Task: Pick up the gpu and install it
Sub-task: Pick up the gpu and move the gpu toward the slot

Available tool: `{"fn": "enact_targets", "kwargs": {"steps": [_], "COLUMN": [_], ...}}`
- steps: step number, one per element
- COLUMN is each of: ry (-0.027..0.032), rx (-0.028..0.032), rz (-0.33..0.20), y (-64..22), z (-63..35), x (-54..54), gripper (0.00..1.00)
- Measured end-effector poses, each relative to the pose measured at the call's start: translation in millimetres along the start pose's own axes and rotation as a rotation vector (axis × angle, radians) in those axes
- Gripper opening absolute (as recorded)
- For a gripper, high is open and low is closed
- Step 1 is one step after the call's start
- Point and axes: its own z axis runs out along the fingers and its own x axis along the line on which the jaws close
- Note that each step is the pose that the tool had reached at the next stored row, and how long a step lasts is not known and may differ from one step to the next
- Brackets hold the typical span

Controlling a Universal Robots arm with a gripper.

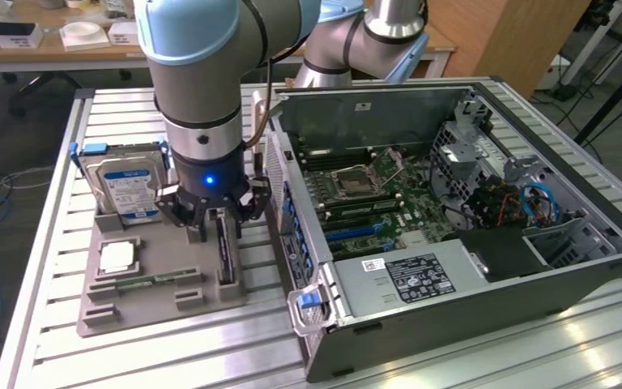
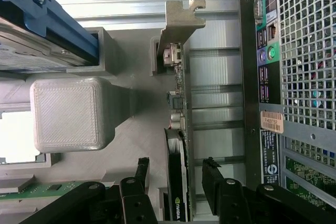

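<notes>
- The black multi-fingered end effector (image 1: 216,227) on the grey-and-blue robot arm hangs low over a grey printed plastic holder tray (image 1: 138,312) that lies on the slatted aluminium desk (image 1: 181,356).
- The gpu (image 1: 224,255), a thin flat dark circuit card with a pale metal bracket at one end, stands on edge in a slot of that tray, on the side nearest the open black computer case (image 1: 452,324).
- In the wrist view the end effector (image 2: 176,167) is spread wide, its dark fingers (image 2: 140,174) standing on either side of the gpu (image 2: 176,129) with a gap showing on each side. It straddles the card and has hold of nothing.
- The card's bracket end points away from the wrist camera and sits in the tray's (image 2: 131,140) end slot, so the card looks fully seated in its holder.
- A silver hard drive with a blue-and-white label (image 1: 127,190) stands upright at the far end of the tray, and a small green memory stick (image 1: 143,282) lies in its own recess.
- Inside the case, on the green motherboard (image 1: 387,203), the blue expansion slots (image 1: 352,235) carry no card.
- Judged from this, the task is at its start: the approach is made, but the grasp, the lift out of the tray, the carry to the case and the seating in a slot are all left to do.
</notes>
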Motion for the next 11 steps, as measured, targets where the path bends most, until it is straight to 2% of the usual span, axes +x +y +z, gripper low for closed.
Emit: {"fn": "enact_targets", "kwargs": {"steps": [4,5,6,7,11], "ry": [0.0001,0.0000,0.0001,0.0001,0.0000], "rx": [0.0000,0.0000,0.0000,0.0000,0.0000], "rz": [0.000,0.000,0.000,0.000,0.000], "y": [0.0,0.0,0.0,0.0,0.0], "z": [0.0,0.0,0.0,0.0,0.0], "x": [0.0,0.0,0.0,0.0,0.0], "gripper": [0.51,0.45,0.45,0.38,0.38]}}
